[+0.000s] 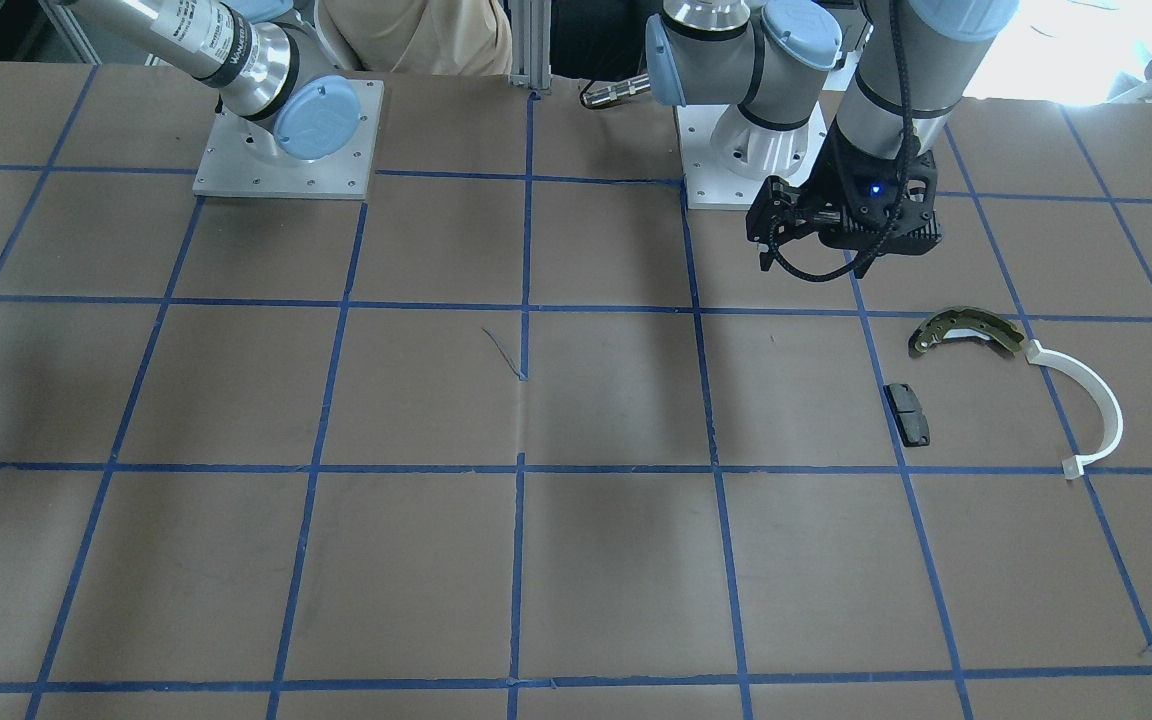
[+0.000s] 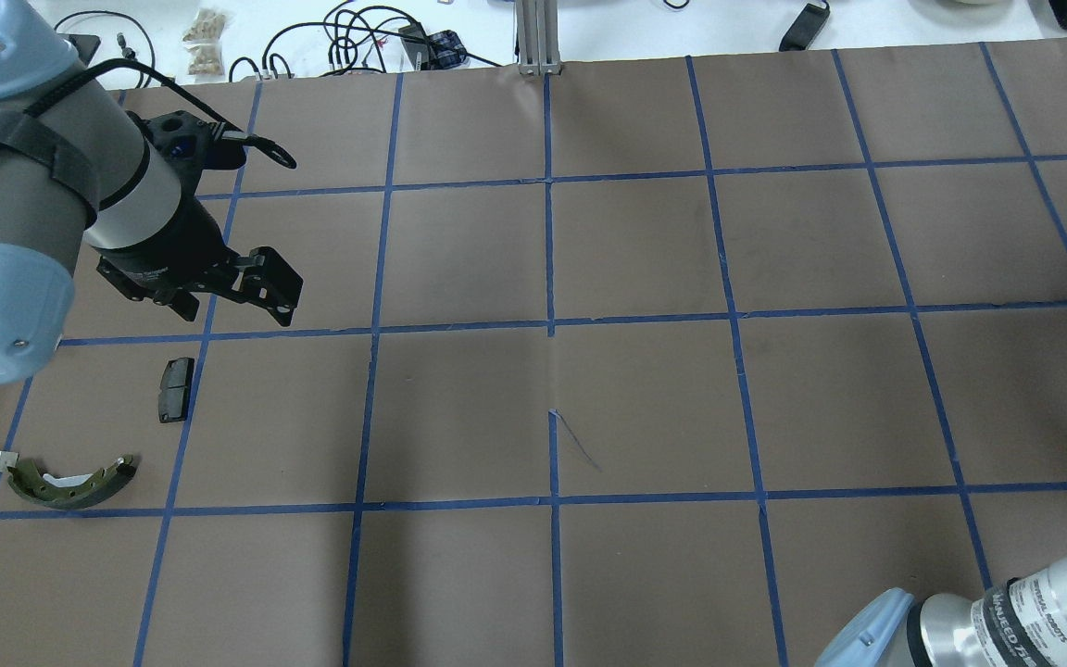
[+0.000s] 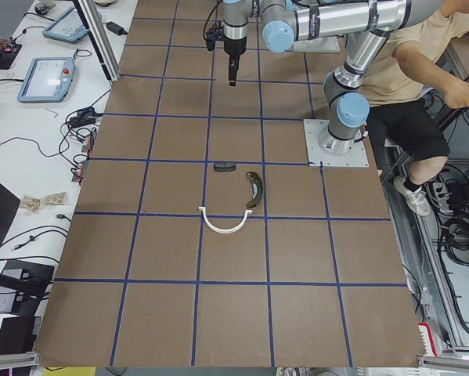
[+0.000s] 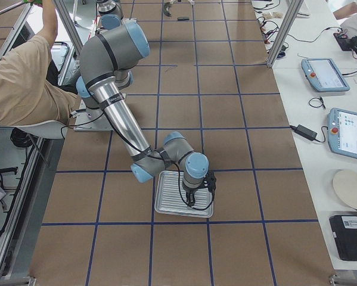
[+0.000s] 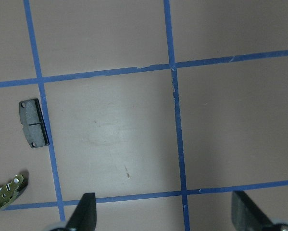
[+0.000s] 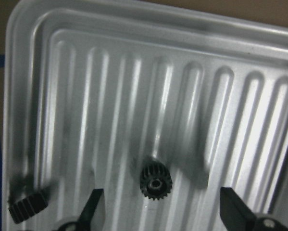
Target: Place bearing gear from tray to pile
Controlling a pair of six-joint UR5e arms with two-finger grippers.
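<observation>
Left gripper [image 5: 163, 195]: held spread wide and empty, pointed straight down above the brown gridded table [image 2: 645, 398].
Left arm [image 2: 24, 185]: poised upright, with the wrist vertical.
Pile [image 2: 70, 484]: three parts are counted. One small black rectangular pad [image 1: 907, 413] is set apart. One olive-and-silver curved brake shoe [image 1: 966, 330] and one white plastic arc [image 1: 1086, 400] are laid end to end.
Right gripper [image 4: 193, 201]: held spread and empty, close over the tray.
Tray: one silvery-white ribbed metal tray [image 6: 33, 29] is seen.
Gear: one small black toothed gear [image 6: 156, 184] is seen lying flat in the tray, in line with the gap between the jaws and touched by neither.
Corner: one black ribbed piece [image 6: 28, 206] is seen.
</observation>
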